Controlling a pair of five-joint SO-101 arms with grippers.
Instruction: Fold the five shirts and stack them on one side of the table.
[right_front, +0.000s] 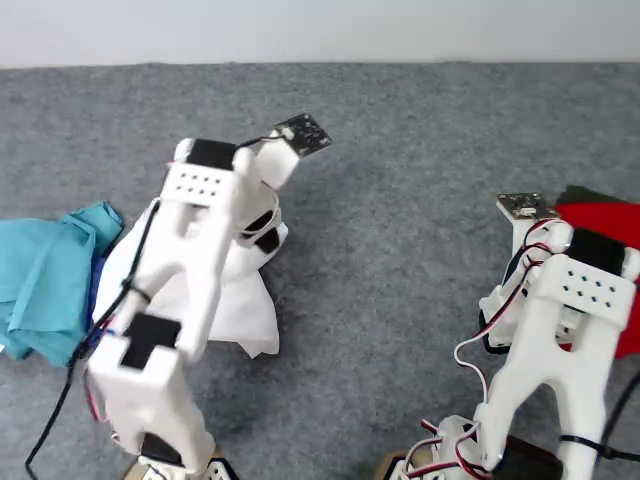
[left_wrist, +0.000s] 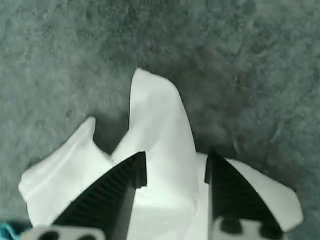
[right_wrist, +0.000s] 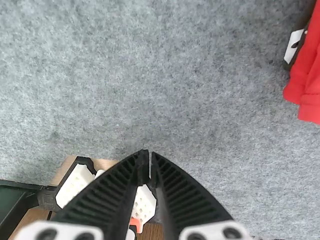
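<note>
A white shirt (right_front: 240, 310) lies crumpled on the grey mat left of centre, partly under the left arm (right_front: 190, 270). In the left wrist view a raised fold of the white shirt (left_wrist: 160, 120) runs between the fingers of my left gripper (left_wrist: 175, 172), which is part open. A teal shirt (right_front: 45, 280) lies bunched at the left edge, touching the white one. A red shirt (right_front: 600, 225) sits at the right edge behind the right arm (right_front: 570, 300). My right gripper (right_wrist: 150, 156) is shut on nothing above bare mat, with the red shirt (right_wrist: 305, 85) off to one side.
A dark garment (right_front: 590, 195) peeks out behind the red shirt. The grey mat (right_front: 400, 230) spreads wide between the two arms. Cables and the arm bases (right_front: 440, 455) crowd the near edge, where the wooden tabletop (right_wrist: 70, 167) shows.
</note>
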